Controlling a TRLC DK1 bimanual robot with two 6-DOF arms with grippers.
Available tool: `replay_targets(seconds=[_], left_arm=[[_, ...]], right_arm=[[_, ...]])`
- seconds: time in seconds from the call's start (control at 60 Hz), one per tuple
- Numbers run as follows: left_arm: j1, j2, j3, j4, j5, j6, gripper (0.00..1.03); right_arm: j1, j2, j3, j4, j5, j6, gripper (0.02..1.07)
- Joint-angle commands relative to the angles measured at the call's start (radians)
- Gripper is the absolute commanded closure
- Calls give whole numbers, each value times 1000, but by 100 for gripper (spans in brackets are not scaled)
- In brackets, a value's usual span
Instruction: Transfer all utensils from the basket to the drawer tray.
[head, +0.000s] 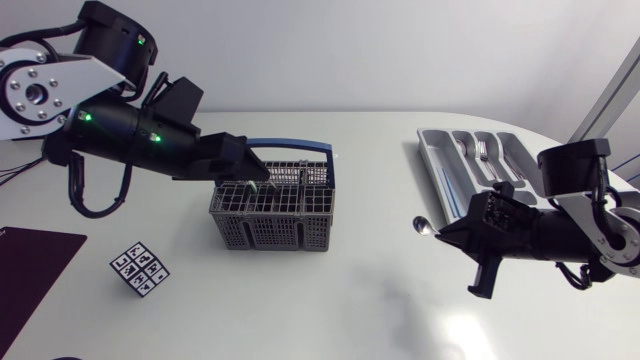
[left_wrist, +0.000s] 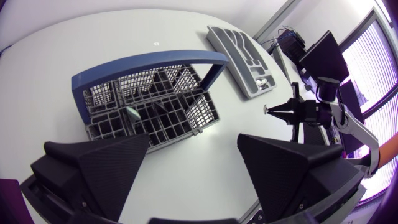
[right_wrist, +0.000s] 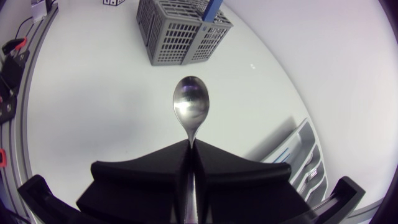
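The grey wire basket (head: 270, 205) with a blue handle (head: 290, 146) stands left of the table's middle. My left gripper (head: 262, 172) hangs over its near-left part, open, fingers wide apart in the left wrist view (left_wrist: 193, 146) with nothing between them. Below it the basket (left_wrist: 149, 106) holds a greenish-handled utensil (left_wrist: 132, 113). My right gripper (head: 445, 232) is shut on a metal spoon (head: 422, 225), bowl pointing toward the basket, above the table in front of the grey drawer tray (head: 445, 175). In the right wrist view the spoon (right_wrist: 191, 109) sticks out ahead of the closed fingers (right_wrist: 189, 146).
A fork (head: 482, 150) lies in one slot of the tray. A cube with black-and-white markers (head: 140, 268) sits at the front left, beside a dark mat (head: 30, 260). Bare white table lies between basket and tray.
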Motion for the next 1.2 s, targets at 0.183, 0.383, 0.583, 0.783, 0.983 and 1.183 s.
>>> replay_targets(seconds=[0.183,0.383,0.583,0.783,0.983,1.183], left_arm=[[72,-77,-66,4,-2,44,4],[98,-104,-108,4,-2,66,4],[119,-135,-132,2,-2,76,4],[138,-158,-163,2,-2,90,4],[148,-178,-183,2,-2,95,4],[161,-193,-200,1,-2,102,4]], right_arm=[[-250,183,107,-41,-67,-337,102],[-405,387,265,-105,-63,-547,102],[-497,545,406,-111,-6,-675,102],[-525,649,489,-96,74,-742,102],[-525,690,486,-26,134,-758,76],[-510,632,384,125,186,-745,39]])
